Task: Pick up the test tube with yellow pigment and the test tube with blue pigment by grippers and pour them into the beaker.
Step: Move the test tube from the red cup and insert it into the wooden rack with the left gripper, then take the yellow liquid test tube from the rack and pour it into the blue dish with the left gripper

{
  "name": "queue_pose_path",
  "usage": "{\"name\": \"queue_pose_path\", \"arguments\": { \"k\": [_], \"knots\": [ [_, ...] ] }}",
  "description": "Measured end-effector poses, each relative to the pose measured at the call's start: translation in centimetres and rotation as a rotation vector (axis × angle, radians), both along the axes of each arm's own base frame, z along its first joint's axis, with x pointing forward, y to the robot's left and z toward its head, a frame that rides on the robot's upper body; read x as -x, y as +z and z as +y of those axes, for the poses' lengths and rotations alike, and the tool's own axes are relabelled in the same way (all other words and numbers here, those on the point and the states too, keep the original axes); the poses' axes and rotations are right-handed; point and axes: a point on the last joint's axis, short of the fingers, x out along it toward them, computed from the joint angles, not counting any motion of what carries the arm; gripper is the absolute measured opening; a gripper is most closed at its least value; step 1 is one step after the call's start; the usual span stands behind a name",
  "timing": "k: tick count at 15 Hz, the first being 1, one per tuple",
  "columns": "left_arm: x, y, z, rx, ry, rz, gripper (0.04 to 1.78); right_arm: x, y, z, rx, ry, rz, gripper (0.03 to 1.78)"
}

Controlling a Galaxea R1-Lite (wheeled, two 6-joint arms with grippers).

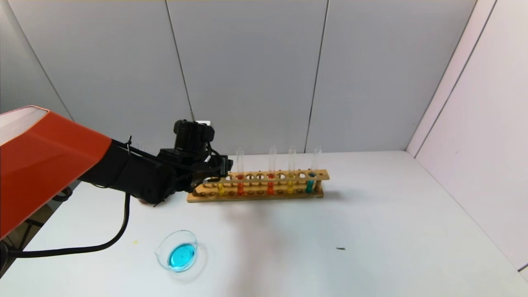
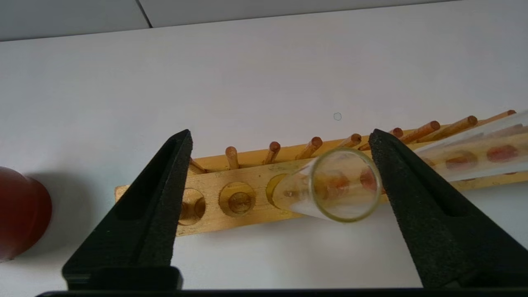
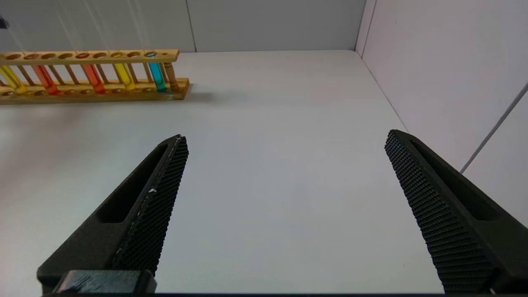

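— Starting from the biggest thing, what lies under you?

— My white table [image 1: 371, 231], with a wooden test tube rack [image 1: 258, 186] standing toward its far side. My left arm reaches out to the left end of that rack. My right arm stays out of the head view; its wrist camera looks across bare table from near the right wall.

— And your left gripper?

— My left gripper [image 2: 280, 140] hangs over the rack's left end with its fingers [image 2: 165, 181] spread wide, closed on nothing. Between them stands the open mouth of a tube, the test tube with yellow pigment [image 2: 344, 189], in its hole. It sits just beside my far finger, though I cannot tell if they touch. A dark red cup [image 2: 20, 210] sits on the table off the rack's end.

— The right gripper?

— My right gripper [image 3: 284, 140] is also wide open and empty, well apart from the rack.

— Where are the task's other things?

— The beaker [image 1: 178, 251] rests on the table nearer to me and to the left, well apart from the rack, holding a pool of blue liquid. The test tube with blue pigment [image 1: 310, 181] stands upright at the rack's right end. Beside it comes another yellow tube [image 1: 290, 183], then two orange-red tubes [image 1: 270, 183].
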Motion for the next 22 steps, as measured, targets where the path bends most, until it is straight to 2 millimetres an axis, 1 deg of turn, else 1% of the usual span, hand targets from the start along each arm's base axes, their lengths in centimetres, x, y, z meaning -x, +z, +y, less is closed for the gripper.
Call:
{"name": "queue_pose_path", "arguments": {
  "k": [2, 5, 6, 7, 8, 13, 16, 19, 22],
  "knots": [
    [0.3, -0.1, -0.5, 0.001, -0.014, 0.002, 1.17, 0.0, 0.0, 0.0, 0.000, 0.000, 0.000, 1.74],
    [0.4, 0.0, -0.8, -0.001, -0.019, -0.002, 0.61, 0.0, 0.0, 0.0, 0.000, 0.000, 0.000, 1.74],
    [0.4, 0.1, -0.9, 0.001, -0.020, -0.005, 0.46, 0.0, 0.0, 0.0, 0.000, 0.000, 0.000, 1.74],
    [0.4, 0.2, -0.8, -0.002, -0.016, -0.005, 0.36, 0.0, 0.0, 0.0, 0.000, 0.000, 0.000, 1.74],
    [0.4, 0.2, -0.8, -0.003, -0.010, -0.009, 0.32, 0.0, 0.0, 0.0, 0.000, 0.000, 0.000, 1.74],
    [0.5, 0.3, -0.8, -0.005, -0.008, -0.011, 0.32, 0.0, 0.0, 0.0, 0.000, 0.000, 0.000, 1.74],
    [0.6, 0.8, -0.8, -0.022, -0.016, -0.027, 0.32, 0.0, 0.0, 0.0, 0.000, 0.000, 0.000, 1.74],
    [0.8, 2.1, -0.8, -0.053, -0.020, -0.057, 0.32, 0.0, 0.0, 0.0, 0.000, 0.000, 0.000, 1.74],
    [0.9, 4.0, -1.0, -0.065, -0.019, -0.069, 0.32, 0.0, 0.0, 0.0, 0.000, 0.000, 0.000, 1.74]
  ]
}}
